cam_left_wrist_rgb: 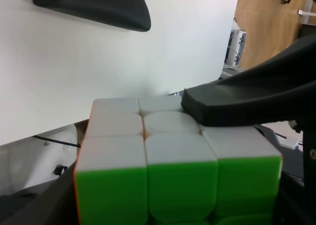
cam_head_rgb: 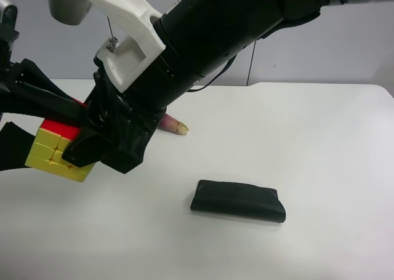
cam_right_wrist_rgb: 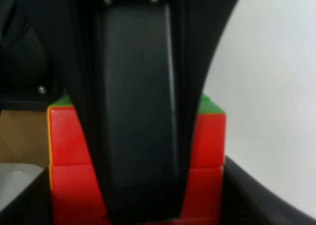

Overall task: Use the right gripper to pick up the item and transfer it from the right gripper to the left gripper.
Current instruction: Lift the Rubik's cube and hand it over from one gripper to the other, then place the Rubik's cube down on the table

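Right claw (cam_head_rgb: 79, 141): nearest my lens; I see it pinching the cube (cam_head_rgb: 50, 152), one finger (cam_right_wrist_rgb: 140, 136) flat on the yellow face.
Left claw (cam_head_rgb: 28, 123): its prongs flank the cube; I cannot tell whether they press.
Cube: held above the surface (cam_head_rgb: 308, 144), at the exterior view's left.
Pouch (cam_head_rgb: 239, 200): flat on the surface, well apart.

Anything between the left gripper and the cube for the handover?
Nothing visible. The right gripper holds the cube, and the left gripper has its fingers on either side of it with nothing in between. The pouch and the eggplant lie apart on the table.
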{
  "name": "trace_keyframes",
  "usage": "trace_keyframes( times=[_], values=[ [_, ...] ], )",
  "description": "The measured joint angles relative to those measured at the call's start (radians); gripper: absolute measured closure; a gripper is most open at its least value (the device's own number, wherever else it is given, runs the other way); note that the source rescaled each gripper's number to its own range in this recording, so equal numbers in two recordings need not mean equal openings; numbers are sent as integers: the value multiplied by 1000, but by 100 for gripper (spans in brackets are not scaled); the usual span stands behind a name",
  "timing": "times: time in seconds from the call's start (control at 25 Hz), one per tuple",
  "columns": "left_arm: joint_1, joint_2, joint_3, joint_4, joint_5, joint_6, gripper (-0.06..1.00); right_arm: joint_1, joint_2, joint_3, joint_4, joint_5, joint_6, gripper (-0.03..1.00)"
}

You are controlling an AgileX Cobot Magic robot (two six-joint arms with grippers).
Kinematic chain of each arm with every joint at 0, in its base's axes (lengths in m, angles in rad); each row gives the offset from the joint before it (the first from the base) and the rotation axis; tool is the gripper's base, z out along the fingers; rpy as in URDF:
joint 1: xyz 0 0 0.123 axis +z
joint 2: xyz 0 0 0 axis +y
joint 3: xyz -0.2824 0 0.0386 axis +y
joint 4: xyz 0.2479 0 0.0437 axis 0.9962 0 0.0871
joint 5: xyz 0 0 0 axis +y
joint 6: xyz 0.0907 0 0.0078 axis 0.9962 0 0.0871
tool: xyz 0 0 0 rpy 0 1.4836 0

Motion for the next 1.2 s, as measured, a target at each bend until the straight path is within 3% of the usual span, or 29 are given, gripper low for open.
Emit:
trace_keyframes(
  times=[0.16,0.2,0.32,0.44,0.72,1.04,1.2],
  values=[
    [0,0,0,0,1,0,92,0,0,0,1,1,-1,96],
    [0,0,0,-1,2,0,93,0,0,0,1,1,1,87],
    [0,0,0,-4,3,1,94,0,0,0,3,-1,17,22],
    [0,0,0,-4,3,1,94,0,0,0,2,-7,25,3],
    [0,0,0,-4,3,1,94,0,-44,0,-55,26,62,-3],
    [0,0,0,-4,3,1,94,0,-209,0,-351,175,358,-3],
    [0,0,0,-4,4,1,94,0,-313,0,-450,284,504,-3]
  ],
)
